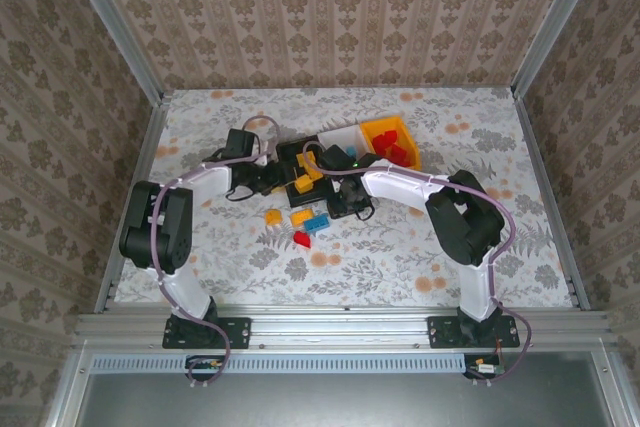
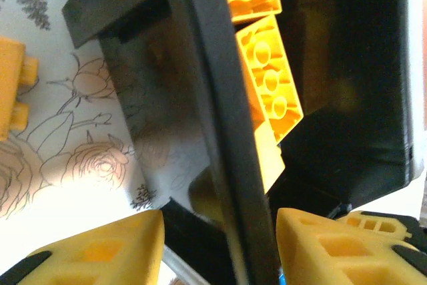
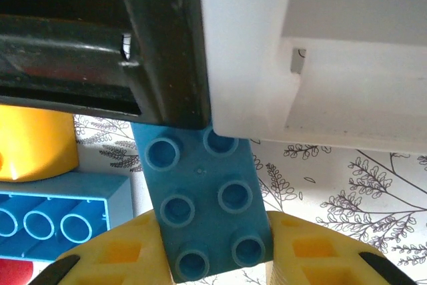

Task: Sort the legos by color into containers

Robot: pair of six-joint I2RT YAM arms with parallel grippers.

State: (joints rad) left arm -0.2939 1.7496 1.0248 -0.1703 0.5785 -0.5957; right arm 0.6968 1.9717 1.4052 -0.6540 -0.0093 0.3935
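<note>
The light blue lego [image 3: 210, 208] shows smooth plastic with a soft sheen on its studs. The fingers [image 3: 320, 255] of my right gripper [image 3: 213, 258] are matt yellow plastic, faintly grainy. The black tray [image 2: 223, 131] is dull, faintly satin plastic; the white tray [image 3: 320, 51], smooth and satin. The table [image 1: 420, 257] wears a matt floral-printed covering, with a brushed metal rail [image 1: 340, 325] along its near edge.

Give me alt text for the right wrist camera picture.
The right hand grips a blue lego by its sides, below where the black tray and the white tray meet. A light blue brick and an orange-yellow brick lie left on the table.
</note>
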